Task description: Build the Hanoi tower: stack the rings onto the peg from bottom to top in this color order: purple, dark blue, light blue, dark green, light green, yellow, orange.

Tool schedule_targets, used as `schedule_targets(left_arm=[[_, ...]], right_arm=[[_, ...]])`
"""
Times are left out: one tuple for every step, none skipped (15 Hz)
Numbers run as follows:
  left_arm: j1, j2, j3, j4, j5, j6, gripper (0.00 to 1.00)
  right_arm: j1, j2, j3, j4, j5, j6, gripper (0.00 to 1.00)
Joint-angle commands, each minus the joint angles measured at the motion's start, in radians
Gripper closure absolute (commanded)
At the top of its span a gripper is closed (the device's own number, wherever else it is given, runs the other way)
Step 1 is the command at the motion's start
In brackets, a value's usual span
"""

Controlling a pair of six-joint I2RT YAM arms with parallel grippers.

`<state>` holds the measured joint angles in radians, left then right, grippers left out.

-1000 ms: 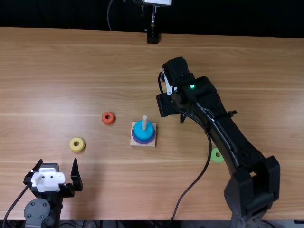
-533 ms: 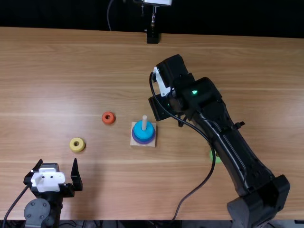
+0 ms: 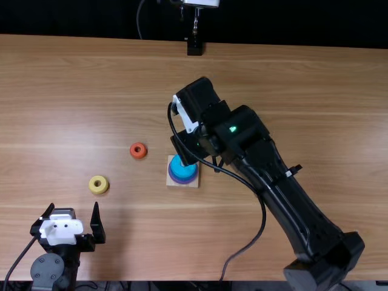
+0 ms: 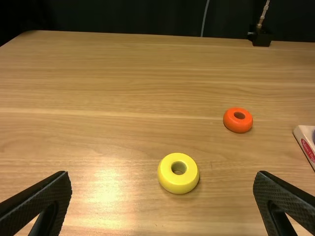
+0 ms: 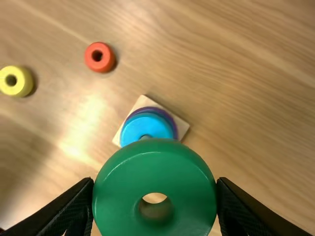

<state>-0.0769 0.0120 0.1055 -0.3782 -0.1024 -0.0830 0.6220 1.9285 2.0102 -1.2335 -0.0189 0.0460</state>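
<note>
Dark green is the colour of the ring [image 5: 110, 196] that the right wrist view finds clamped between the two fingers of the right gripper [image 3: 189, 145], held off the table [image 3: 303, 97]; in the top view that gripper's black body covers the far right corner of the wooden base [image 3: 170, 183]; on the base the light blue ring [image 3: 183, 167] lies uppermost and the purple ring [image 3: 183, 182] lowest, and the right wrist view adds the tip of the peg [image 5: 145, 137] in the middle hole; the left gripper [image 3: 73, 209], near the table's near edge, has its fingers wide apart with nothing between them; the yellow ring [image 3: 93, 186] lies flat beyond it, the orange ring [image 3: 133, 151] farther toward the table's far edge, left of the base; the left wrist view adds a red mark [image 4: 308, 149] on the base's side and the table's far left corner.
</note>
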Motion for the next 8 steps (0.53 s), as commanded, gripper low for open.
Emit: schedule_targets(left_arm=[[0.0, -0.012, -0.105, -0.086, -0.008, 0.0, 0.0], [0.0, -0.012, -0.105, -0.084, -0.008, 0.0, 0.0], [0.0, -0.012, -0.105, -0.084, -0.008, 0.0, 0.0], [0.0, -0.012, -0.105, -0.084, -0.008, 0.0, 0.0], [0.0, -0.012, -0.105, -0.086, -0.008, 0.0, 0.0], [0.0, -0.012, -0.105, -0.084, -0.008, 0.0, 0.0], [0.0, -0.012, -0.105, -0.084, -0.008, 0.0, 0.0], [0.0, -0.012, -0.105, -0.084, -0.008, 0.0, 0.0]], right_arm=[[0.018, -0.037, 0.038, -0.003, -0.009, -0.009, 1.0], [0.027, -0.037, 0.038, -0.003, -0.009, -0.007, 1.0], [0.027, -0.036, 0.038, -0.001, -0.009, -0.007, 1.0], [0.03, -0.036, 0.036, -0.001, -0.009, -0.007, 1.0], [0.031, -0.034, 0.036, -0.001, -0.009, -0.007, 1.0], [0.033, -0.034, 0.033, -0.001, -0.009, -0.007, 1.0], [0.033, -0.033, 0.032, -0.001, -0.009, -0.007, 1.0], [0.033, -0.031, 0.028, -0.001, -0.009, -0.005, 1.0]])
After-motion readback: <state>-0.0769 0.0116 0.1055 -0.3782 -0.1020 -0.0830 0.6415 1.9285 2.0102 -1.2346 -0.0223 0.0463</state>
